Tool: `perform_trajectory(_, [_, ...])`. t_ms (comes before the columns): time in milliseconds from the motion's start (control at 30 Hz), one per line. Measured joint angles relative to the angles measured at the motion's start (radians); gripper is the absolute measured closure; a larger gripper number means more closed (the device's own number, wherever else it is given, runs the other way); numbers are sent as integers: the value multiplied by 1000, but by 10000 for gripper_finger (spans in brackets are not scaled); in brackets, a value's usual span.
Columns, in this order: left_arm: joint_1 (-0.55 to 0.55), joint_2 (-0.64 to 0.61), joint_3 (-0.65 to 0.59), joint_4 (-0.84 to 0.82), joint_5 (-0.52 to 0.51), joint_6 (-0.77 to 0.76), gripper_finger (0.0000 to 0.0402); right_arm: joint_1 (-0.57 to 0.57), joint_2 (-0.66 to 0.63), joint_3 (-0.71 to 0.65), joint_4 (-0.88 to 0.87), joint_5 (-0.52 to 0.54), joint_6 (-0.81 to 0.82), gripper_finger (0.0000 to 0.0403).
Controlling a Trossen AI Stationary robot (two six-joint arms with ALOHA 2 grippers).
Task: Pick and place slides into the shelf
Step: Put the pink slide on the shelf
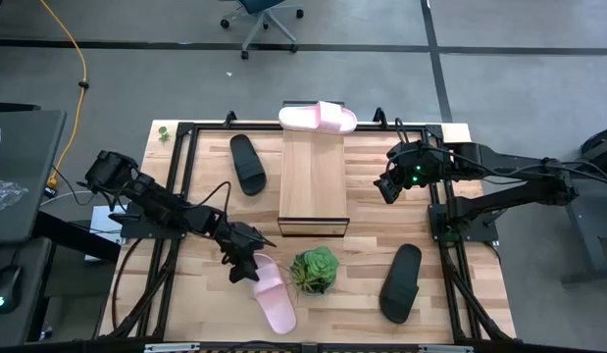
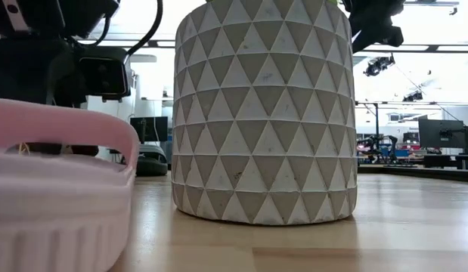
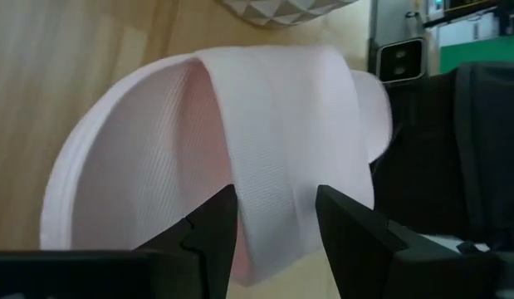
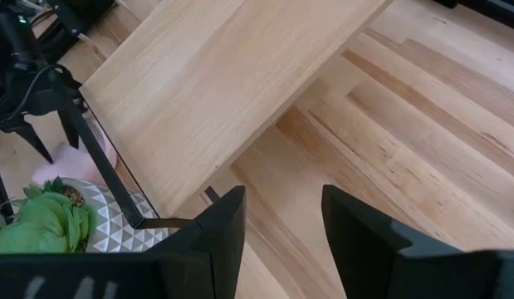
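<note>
One pale pink slide (image 1: 272, 294) lies on the table near the front edge, left of the potted plant. My left gripper (image 1: 242, 265) is open at its strap (image 3: 273, 124), one finger on each side (image 3: 277, 228). A second pink slide (image 1: 318, 118) rests sole-down on the far end of the shelf top (image 1: 314, 181). One black slide (image 1: 248, 164) lies on the table left of the shelf, and the other (image 1: 401, 282) lies at the front right. My right gripper (image 1: 389, 186) (image 4: 281, 228) hangs open above the table, right of the shelf (image 4: 232, 91). My left gripper has its two fingers (image 3: 211, 228) on either side of the pink slide's strap edge (image 3: 273, 208), coming in low along the table from the left. The strap fills the gap between them; I cannot tell whether the fingers touch it. The slide lies flat on the table.
A green plant in a pale patterned pot (image 1: 315, 270) (image 2: 264, 113) stands just right of the pink slide (image 2: 52, 189), in front of the shelf. A dark frame (image 1: 185, 132) runs round the tabletop. Bare wood (image 1: 401, 221) lies between the shelf and the right arm.
</note>
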Motion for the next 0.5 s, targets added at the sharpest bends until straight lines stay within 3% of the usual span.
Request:
perform_trajectory(233, [0,0,0,15,31,1,270,0,0,0,-8,24,0,252])
perform_trajectory(500, [0,0,0,15,34,9,387,0,0,0,-11,26,0,252])
